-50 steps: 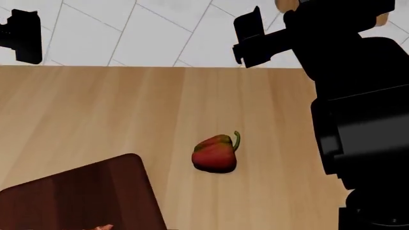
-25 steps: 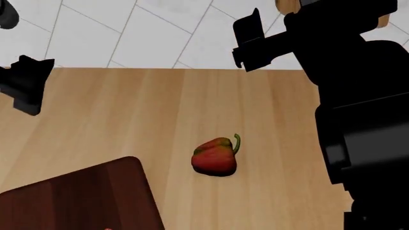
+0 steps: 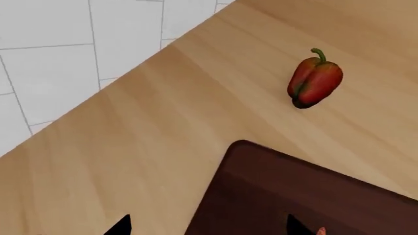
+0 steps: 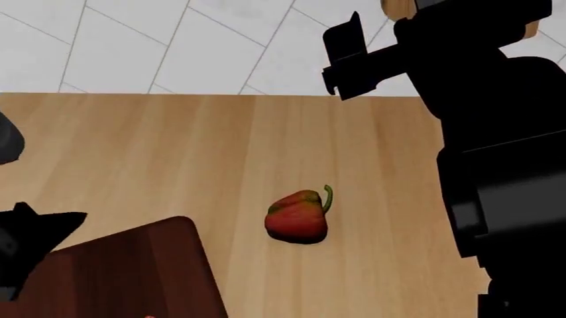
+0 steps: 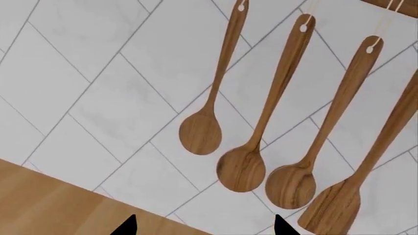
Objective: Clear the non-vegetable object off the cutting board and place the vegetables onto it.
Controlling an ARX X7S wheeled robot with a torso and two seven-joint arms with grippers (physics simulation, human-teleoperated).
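Only a sliver of the bacon strip (image 3: 320,230) shows, an orange-red fleck at the cut-off lower edge of the left wrist view, lying on the cutting board (image 3: 307,196); in the head view it is a barely legible speck at the frame's bottom. The board itself is cropped in both views, with just one rounded far corner fully visible. No tuber appears in any view.

One red bell pepper (image 4: 298,215) lies on the light wood tabletop (image 4: 177,152), clear of the board's far right corner, its green stem curving toward the tabletop's far edge. One board, one pepper, one bacon strip can be counted. Four wooden utensils (image 5: 261,112) hang on the tiled wall in the right wrist view: three spoons and a spatula.

The left end effector (image 4: 36,245) is a dark shape at the head view's left edge, over the board's left side; its fingertips (image 3: 121,226) peek in widely separated with nothing between them. The right end effector (image 4: 349,56) is raised toward the wall, tips likewise spread and empty.

Compared with half a second ago, the left end effector has dropped from over the tabletop's far edge down to the board; the pepper and right arm are unchanged.
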